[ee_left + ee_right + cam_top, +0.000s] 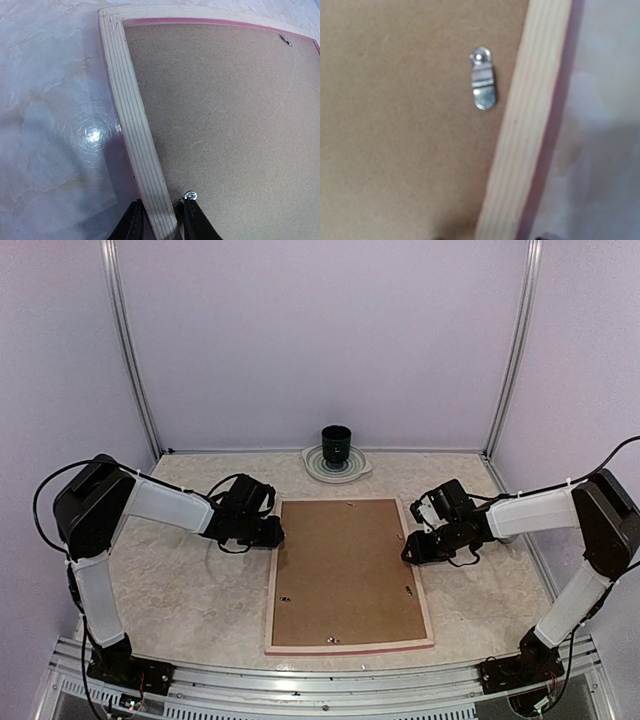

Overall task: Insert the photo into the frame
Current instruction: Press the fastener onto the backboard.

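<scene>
The top camera looks from above the near edge over the whole table (180, 590). Each wrist camera looks down closely on one side rail of the frame (350, 648), which all views share.

Pale lilac walls (320, 340) and metal corner posts (130, 350) enclose a marbled, seemingly film-covered tabletop (170, 580) under diffuse light.

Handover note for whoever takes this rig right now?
Left hand: fingers astride the frame's left rail; grip unclear.
Right hand: at the right rail; state unclear.
Frame lies back up on the table, brown backing board in it, metal clip near the right rail.
Photo not in view; may be under the board.
Left: confirm that, then check the clips.
</scene>
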Tool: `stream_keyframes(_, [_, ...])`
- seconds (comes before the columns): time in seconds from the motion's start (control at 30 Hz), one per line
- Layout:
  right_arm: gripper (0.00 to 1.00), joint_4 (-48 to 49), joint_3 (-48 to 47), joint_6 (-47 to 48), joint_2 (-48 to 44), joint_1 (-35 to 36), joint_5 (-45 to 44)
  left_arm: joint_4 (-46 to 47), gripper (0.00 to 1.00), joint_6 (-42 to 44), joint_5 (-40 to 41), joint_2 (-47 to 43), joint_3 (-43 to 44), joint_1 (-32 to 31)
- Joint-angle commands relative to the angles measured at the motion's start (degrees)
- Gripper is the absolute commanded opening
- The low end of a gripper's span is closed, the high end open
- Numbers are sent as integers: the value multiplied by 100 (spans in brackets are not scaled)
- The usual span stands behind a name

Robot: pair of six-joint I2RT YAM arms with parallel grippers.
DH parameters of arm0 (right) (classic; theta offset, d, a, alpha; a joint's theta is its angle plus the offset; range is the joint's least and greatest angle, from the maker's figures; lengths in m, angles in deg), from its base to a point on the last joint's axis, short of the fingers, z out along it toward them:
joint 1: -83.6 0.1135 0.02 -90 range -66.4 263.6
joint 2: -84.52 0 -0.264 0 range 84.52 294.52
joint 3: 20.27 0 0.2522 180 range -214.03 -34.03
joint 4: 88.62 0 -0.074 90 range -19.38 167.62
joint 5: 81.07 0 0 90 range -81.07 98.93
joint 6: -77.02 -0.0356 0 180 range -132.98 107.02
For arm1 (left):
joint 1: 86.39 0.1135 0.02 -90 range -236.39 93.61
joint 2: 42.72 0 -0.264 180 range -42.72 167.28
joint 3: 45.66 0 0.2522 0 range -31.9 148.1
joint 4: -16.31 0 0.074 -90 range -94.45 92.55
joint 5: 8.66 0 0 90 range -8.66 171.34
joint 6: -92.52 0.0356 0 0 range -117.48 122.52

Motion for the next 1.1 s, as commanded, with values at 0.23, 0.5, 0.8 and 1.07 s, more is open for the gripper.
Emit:
stream_keyframes(0.23, [46,-55,-100,76,-21,60,-91,-159,24,-54,289,187,-98,3])
stream_keyframes(0.5, [46,-89,-108,109,14,58,-43,-197,21,-91,704,261,-40,-164])
stream_keyframes(0.8, [45,-121,-109,156,55,58,-136,-170,19,-329,1147,281,-97,-338])
stream_keyframes(1.07, [37,-152,-113,172,118,58,-273,-99,19,-606,1509,137,-223,-456])
